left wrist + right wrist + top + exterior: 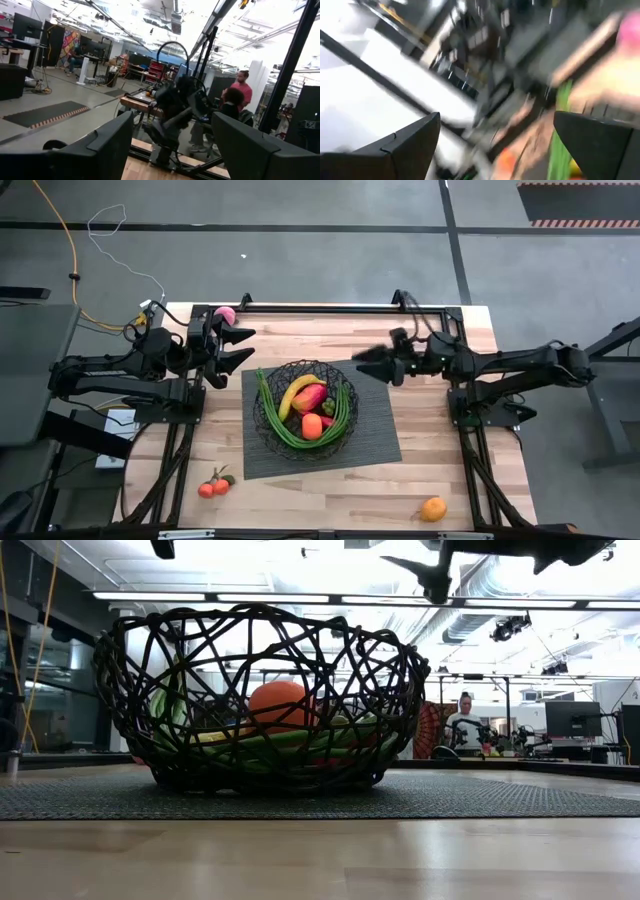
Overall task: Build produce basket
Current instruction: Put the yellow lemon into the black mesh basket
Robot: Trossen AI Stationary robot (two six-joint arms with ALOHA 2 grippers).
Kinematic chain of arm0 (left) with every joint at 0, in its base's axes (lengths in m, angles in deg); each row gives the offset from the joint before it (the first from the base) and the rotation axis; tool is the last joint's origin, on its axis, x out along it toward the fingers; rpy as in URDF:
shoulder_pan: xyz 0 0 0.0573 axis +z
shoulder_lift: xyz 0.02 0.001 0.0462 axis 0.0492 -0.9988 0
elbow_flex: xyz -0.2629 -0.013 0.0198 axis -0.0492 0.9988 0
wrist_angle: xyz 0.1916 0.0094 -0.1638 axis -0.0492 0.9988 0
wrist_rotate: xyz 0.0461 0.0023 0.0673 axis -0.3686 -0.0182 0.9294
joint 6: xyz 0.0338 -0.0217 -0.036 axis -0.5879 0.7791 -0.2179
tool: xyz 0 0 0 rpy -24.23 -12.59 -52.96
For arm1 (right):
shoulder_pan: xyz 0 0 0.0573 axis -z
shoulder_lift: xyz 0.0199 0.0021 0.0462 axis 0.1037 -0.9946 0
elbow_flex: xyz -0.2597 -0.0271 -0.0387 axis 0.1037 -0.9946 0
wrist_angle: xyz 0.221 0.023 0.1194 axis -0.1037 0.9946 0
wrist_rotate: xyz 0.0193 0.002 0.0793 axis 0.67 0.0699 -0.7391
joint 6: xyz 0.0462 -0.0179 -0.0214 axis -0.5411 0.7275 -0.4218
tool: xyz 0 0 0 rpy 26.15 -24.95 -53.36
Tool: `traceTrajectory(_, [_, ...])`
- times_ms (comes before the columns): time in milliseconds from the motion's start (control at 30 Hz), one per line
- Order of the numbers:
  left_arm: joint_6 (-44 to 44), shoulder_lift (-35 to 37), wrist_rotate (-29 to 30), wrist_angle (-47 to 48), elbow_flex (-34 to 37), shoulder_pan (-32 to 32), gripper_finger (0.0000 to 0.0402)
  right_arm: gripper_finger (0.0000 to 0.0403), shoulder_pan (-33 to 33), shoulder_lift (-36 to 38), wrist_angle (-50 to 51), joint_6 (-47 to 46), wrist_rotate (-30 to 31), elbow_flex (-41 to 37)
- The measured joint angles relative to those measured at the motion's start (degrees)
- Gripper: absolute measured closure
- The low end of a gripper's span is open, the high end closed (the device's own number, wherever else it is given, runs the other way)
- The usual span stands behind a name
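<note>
Holding both hands up off the bench, w/ nothing in either. My left hand (243, 346) sits near the back-left corner, fingers apart, beside a pink ball (227, 314). My right hand (363, 361) hangs just right of the basket (268, 416), fingers spread wide. Basket's on the grey mat (375, 435) mid-bench w/ banana (298, 389), mango (310, 397), an orange (312, 426) and green beans (344, 416) inside. Small tomatoes (215, 485) lie front-left, another orange (433, 508) front-right.

Upright basket (305, 408), seemingly half-filled with produce (303, 392)
</note>
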Motion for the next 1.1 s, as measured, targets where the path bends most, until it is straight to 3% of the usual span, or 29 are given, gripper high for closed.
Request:
traceTrajectory(133, [-0.08, 0.0, 0.05, 0.0, 0.0, 0.0, 0.0145, 0.0033, -3.27, 0.69, 12.47, -12.55, -11.33, 0.0])
traceTrajectory(267, [-0.1, 0.0, 0.48, 0.0, 0.0, 0.0, 0.0145, 0.0033, -12.76, 0.65, 27.02, -20.25, -12.44, 0.0])
traceTrajectory(467, [-0.12, 0.0, 0.5, 0.02, 0.0, 0.0, 0.0145, 0.0033, -31.73, 0.59, 44.34, -43.3, -5.71, 0.0])
traceTrajectory(700, [-0.54, 0.0, 0.52, 0.13, 0.0, 0.0, 0.0145, 0.0033, -52.09, -1.53, 49.2, -77.71, 3.25, 0.0])
traceTrajectory(867, [-2.07, 0.0, 0.57, 0.17, 0.0, 0.0, 0.0145, 0.0033, -57.59, -7.62, 47.31, -81.94, -0.74, 0.0])
traceTrajectory(1000, [-2.07, 0.0, 0.63, 0.2, 0.0, 0.0, 0.0145, 0.0033, -57.99, -12.98, 44.1, -83.38, -7.15, -0.02])
traceTrajectory(1100, [-2.09, 0.0, 0.68, 0.19, 0.0, 0.0, 0.0145, 0.0033, -57.97, -16.4, 44.04, -83.38, -7.52, 0.59])
